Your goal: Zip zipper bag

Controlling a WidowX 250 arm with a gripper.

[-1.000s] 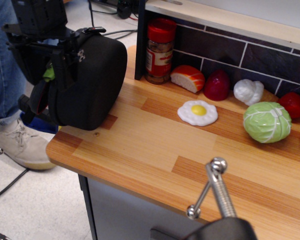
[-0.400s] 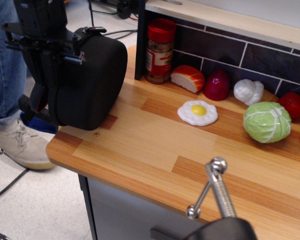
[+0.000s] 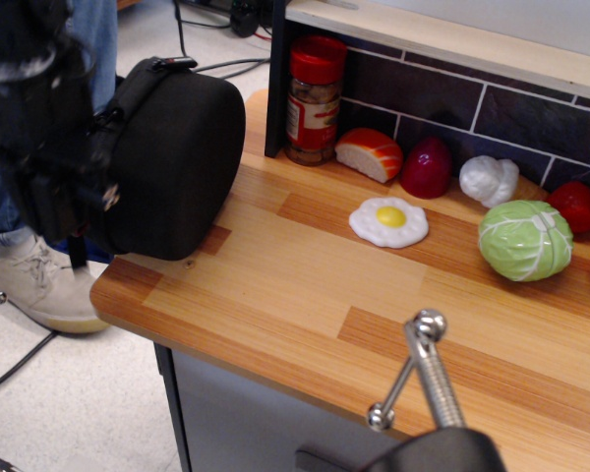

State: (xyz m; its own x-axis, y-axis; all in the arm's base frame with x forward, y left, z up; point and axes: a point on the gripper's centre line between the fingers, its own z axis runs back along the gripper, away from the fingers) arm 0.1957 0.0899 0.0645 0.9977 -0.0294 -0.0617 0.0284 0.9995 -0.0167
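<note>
The zipper bag [image 3: 182,157] is a large black fabric case standing on its edge at the left end of the wooden counter [image 3: 305,295], with its small strap handle [image 3: 162,65] on top. My gripper [image 3: 69,211] is a dark, motion-blurred mass against the bag's left side, beyond the counter's left edge. Its jaws are too blurred and dark to tell whether they are open or shut, or whether they hold the zipper. The zipper line itself is hidden behind the gripper.
A red-lidded jar [image 3: 313,98], bread slice [image 3: 369,152], fried egg [image 3: 388,221], cabbage [image 3: 525,239] and other toy foods lie along the tiled back wall. A metal rod with ball ends [image 3: 423,369] rises in front. A person's shoe [image 3: 29,285] is on the floor at left.
My gripper has dropped from the bag's upper left edge down and to the left, now blurred by motion. The bag has shifted slightly.
</note>
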